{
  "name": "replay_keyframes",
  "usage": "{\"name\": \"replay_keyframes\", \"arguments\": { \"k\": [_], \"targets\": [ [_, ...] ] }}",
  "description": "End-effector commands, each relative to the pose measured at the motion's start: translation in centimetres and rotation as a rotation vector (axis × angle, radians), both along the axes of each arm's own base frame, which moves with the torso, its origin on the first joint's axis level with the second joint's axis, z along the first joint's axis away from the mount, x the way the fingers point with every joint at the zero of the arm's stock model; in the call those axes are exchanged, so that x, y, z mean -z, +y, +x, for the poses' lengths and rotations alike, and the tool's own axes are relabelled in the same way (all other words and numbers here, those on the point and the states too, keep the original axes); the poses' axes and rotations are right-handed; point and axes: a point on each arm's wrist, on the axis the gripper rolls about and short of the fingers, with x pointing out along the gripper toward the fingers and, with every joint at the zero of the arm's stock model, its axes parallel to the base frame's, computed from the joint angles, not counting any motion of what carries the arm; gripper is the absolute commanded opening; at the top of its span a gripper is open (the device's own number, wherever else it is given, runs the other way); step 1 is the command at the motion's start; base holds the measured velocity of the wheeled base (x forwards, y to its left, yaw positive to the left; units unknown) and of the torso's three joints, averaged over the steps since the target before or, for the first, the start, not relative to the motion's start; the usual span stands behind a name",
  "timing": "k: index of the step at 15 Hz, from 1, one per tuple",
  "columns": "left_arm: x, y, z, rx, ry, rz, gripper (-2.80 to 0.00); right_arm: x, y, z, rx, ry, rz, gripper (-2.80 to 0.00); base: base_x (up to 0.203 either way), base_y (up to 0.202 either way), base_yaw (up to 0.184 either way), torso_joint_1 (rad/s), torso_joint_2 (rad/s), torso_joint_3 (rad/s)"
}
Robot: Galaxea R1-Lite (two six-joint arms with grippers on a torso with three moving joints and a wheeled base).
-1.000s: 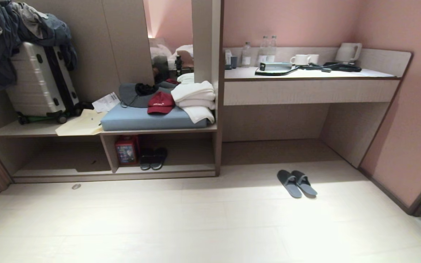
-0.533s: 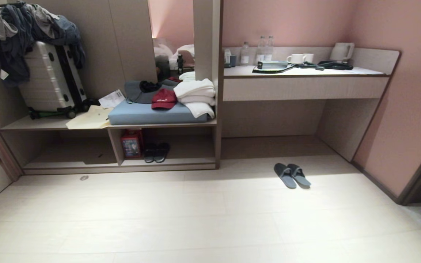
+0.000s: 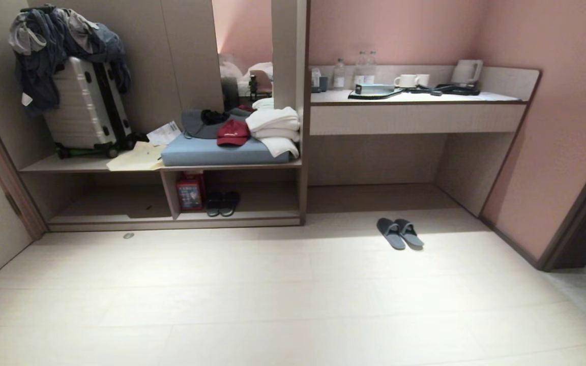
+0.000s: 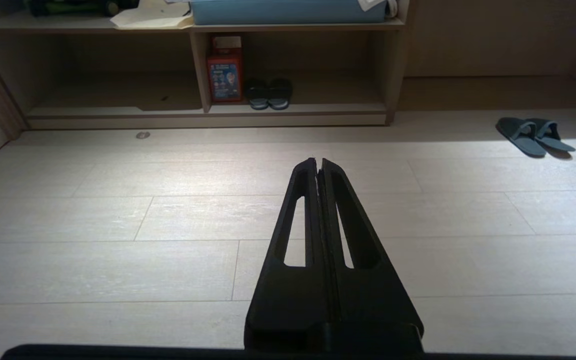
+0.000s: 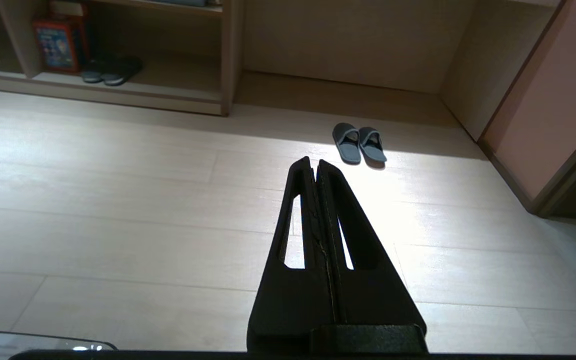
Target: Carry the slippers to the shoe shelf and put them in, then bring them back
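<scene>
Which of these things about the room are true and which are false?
1. The grey-blue slippers lie on the floor. True.
2. A red cap sits on the blue cushion. True.
3. The left tool is wide open. False: it is shut.
4. The shoe shelf holds no shoes. False: a dark pair is inside.
5. The right tool holds a slipper. False: it is shut on nothing.
</scene>
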Motion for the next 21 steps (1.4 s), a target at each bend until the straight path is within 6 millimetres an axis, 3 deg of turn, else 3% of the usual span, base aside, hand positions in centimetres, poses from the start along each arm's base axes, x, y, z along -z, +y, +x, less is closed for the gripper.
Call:
{"name": "replay_keyframes", "arguments": {
  "k": [1, 21],
  "targets": [
    [-0.01, 0.00, 0.01, -0.001, 0.000, 0.000, -2.80, -0.01, 0.00, 0.01, 0.001, 0.001, 0.001, -2.80, -0.109, 0.000, -0.014, -0.002, 0.00, 0.001],
    [-0.01, 0.00, 0.01, 0.000, 0.000, 0.000, -2.80, -0.01, 0.00, 0.01, -0.001, 0.001, 0.021, -2.80, 0.000, 0.000, 0.000, 0.000, 0.00, 0.000]
  ]
}}
